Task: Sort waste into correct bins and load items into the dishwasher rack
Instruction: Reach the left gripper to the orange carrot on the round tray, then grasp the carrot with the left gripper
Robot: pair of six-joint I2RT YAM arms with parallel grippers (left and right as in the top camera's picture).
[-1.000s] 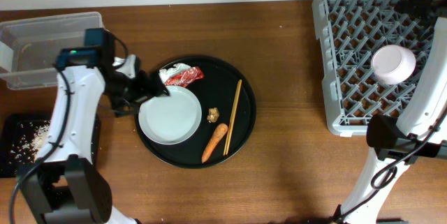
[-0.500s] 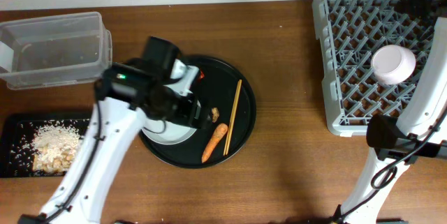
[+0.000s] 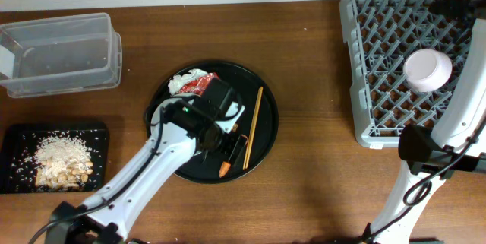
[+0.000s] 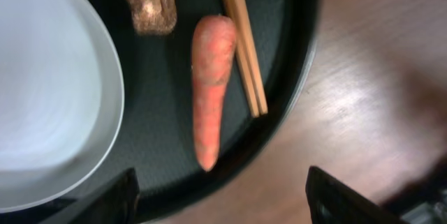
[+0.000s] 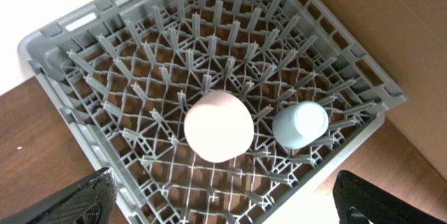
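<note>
My left gripper (image 4: 227, 197) hangs open over the near rim of the round black tray (image 4: 283, 116), with nothing between its fingers. Just beyond it lies the orange carrot (image 4: 213, 91), with the two chopsticks (image 4: 241, 42) along its right side and the small brown lump (image 4: 147, 4) further off. The white plate (image 4: 49, 91) sits to the left; in the overhead view my arm hides most of it. The red wrapper (image 3: 200, 84) and white tissue (image 3: 180, 83) rest at the tray's far edge. My right gripper (image 5: 237, 199) is open above the grey rack (image 5: 105, 56), which holds the upturned bowl (image 5: 218, 126) and blue cup (image 5: 300, 124).
The clear tub (image 3: 61, 54) stands at the back left. The flat black tray (image 3: 15, 141) at the front left carries rice-and-meat scraps (image 3: 59, 160). The rack (image 3: 364, 61) fills the back right, and the right arm (image 3: 444, 153) rises along the right edge.
My left arm has swung from the left side of the plate across the round tray to above the carrot. The scraps on the flat black tray have come into view. The right arm has stayed still.
</note>
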